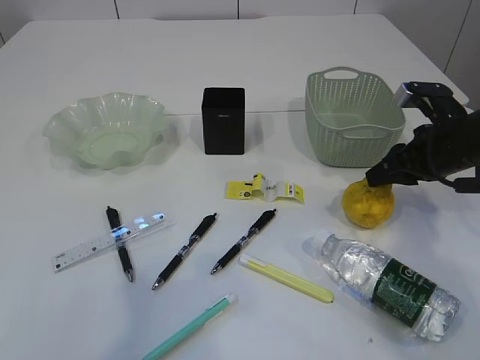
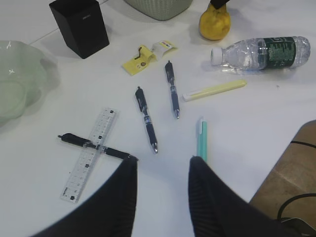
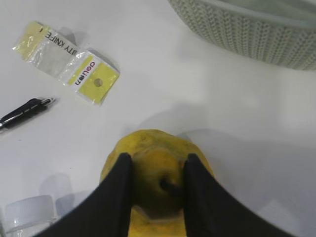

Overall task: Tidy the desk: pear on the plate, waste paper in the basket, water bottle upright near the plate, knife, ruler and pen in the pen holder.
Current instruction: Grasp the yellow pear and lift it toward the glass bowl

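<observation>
The right gripper point(image 3: 154, 185) sits on top of the pear point(image 1: 368, 205), its two dark fingers straddling the upper part of the fruit with the stem between them; they look pressed to the yellow skin, though whether the grip is firm enough to lift cannot be told. The pear stands on the tabletop point(image 1: 247, 60) just in front of the basket point(image 1: 351, 116), well apart from the plate point(image 1: 105, 129) at the far left. The step in hand appears to be taking the pear for its trip to the plate. To do it well, the fingers should seat on the broad shoulders below the stem, since the rounded top could squirt out of a shallow pinch; then lift straight up, clear of the basket rim and the water bottle point(image 1: 384, 286) lying on its side nearby. The carry should pass above the pen holder point(image 1: 223, 120) and the crumpled yellow packaging point(image 1: 266, 190), and the pear should be lowered into the plate's hollow, not onto its wavy rim. The left gripper point(image 2: 160, 170) hangs partly open and empty in front of the pens and ruler point(image 2: 91, 152).
</observation>
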Robot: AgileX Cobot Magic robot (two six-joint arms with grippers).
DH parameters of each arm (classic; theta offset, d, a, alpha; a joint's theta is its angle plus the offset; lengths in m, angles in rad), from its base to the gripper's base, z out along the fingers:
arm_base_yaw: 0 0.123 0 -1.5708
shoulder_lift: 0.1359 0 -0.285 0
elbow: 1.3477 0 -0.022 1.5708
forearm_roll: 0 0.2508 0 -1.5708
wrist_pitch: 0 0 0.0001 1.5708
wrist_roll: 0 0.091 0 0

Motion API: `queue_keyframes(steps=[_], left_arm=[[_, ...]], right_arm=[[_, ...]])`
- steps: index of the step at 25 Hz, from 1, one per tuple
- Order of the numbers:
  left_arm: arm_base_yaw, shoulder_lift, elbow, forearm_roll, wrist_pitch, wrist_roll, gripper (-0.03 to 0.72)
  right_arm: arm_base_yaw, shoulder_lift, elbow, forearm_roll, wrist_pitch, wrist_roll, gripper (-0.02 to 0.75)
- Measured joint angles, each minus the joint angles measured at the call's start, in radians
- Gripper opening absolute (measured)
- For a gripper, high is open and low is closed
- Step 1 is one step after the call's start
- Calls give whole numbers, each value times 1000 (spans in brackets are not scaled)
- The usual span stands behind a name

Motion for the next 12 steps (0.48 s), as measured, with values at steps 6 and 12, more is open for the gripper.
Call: queue_keyframes(steps=[6, 12], left_arm=[[0, 0, 0, 0, 0, 0, 244], [0, 0, 0, 0, 0, 0, 244]], right_arm=[[0, 0, 0, 0, 33, -2, 218], [0, -18, -26, -35, 102, -7, 218]])
